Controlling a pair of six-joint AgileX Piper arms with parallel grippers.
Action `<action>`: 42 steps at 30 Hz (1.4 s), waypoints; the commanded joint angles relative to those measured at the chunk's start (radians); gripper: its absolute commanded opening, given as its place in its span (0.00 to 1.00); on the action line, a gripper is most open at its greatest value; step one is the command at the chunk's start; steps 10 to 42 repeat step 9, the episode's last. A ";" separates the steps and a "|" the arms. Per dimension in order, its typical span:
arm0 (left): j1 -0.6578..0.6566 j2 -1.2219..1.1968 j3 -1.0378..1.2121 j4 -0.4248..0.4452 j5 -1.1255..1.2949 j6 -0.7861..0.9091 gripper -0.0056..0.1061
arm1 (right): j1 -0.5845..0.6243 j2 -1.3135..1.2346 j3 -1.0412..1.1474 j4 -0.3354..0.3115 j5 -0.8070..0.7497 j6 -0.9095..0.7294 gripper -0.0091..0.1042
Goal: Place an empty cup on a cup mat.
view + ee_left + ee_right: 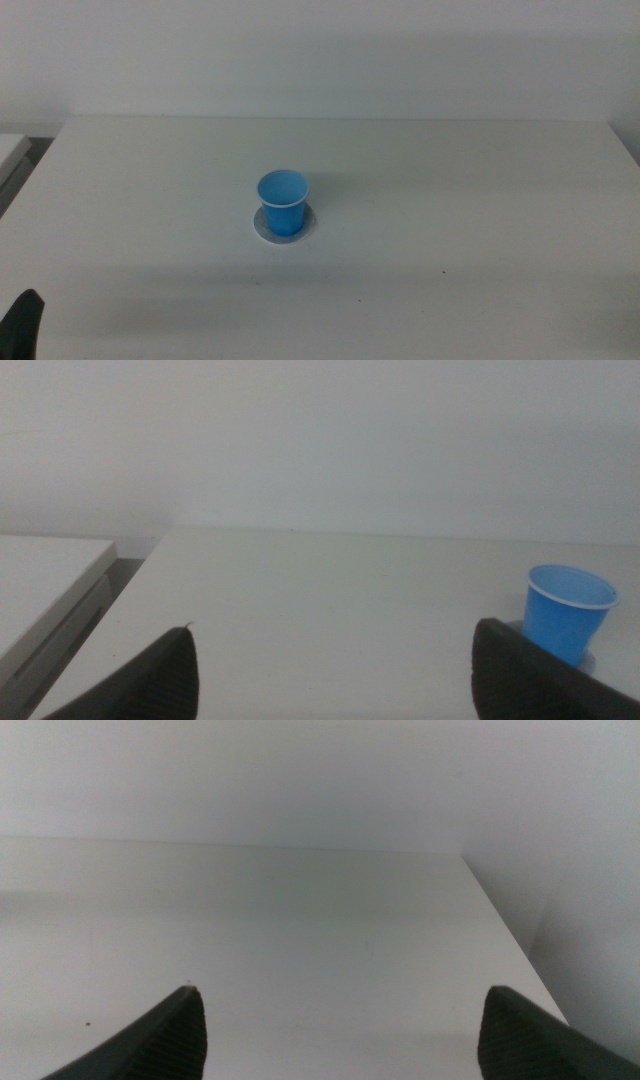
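Observation:
The blue cup (283, 202) stands upright on the grey cup mat (261, 226) near the middle of the table; only the mat's edge shows around the cup's base. The cup is empty. It also shows in the left wrist view (566, 611), far from the left gripper (335, 665), whose jaws stand wide apart and hold nothing. That gripper shows only as a dark tip (22, 325) at the bottom left of the middle view. The right gripper (340, 1030) is open and empty over bare table; it is out of the middle view.
The white table (450, 200) ends at a far edge against a pale wall. Its right edge shows in the right wrist view (510, 940). A lower white surface (50, 570) lies beyond the table's left edge.

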 commanded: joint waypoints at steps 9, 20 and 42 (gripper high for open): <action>0.000 -0.004 0.000 0.026 -0.012 -0.010 0.89 | 0.002 -0.005 0.003 -0.007 -0.007 -0.004 0.90; 0.000 -0.004 0.000 0.026 -0.012 -0.010 0.89 | 0.002 -0.005 0.003 -0.007 -0.007 -0.004 0.90; 0.000 -0.004 0.000 0.026 -0.012 -0.010 0.89 | 0.002 -0.005 0.003 -0.007 -0.007 -0.004 0.90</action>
